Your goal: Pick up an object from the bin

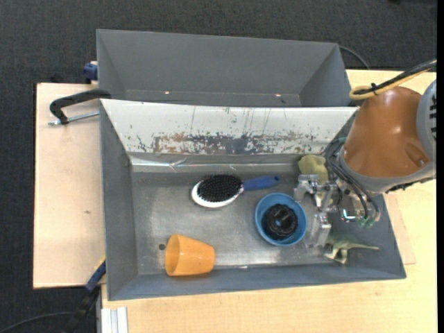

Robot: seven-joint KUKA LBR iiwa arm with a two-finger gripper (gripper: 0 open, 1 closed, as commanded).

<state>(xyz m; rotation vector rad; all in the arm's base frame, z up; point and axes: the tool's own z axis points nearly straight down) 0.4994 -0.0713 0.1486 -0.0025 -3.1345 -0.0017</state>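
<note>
Hard by the bin's [118,207] right wall, the pincer [319,217], spread or pressed together I cannot tell, hangs between a blue round cup [280,219] and a green toy dinosaur [347,248] in the front-right corner, with bare floor left of that cup.

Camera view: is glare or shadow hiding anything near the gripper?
In the camera view, the bin's back wall glares bright; the floor is evenly lit, with soft shadows by the hairbrush and orange cup; the gripper and green toy dinosaur sit in dimmer light below the arm, but visible.
</note>
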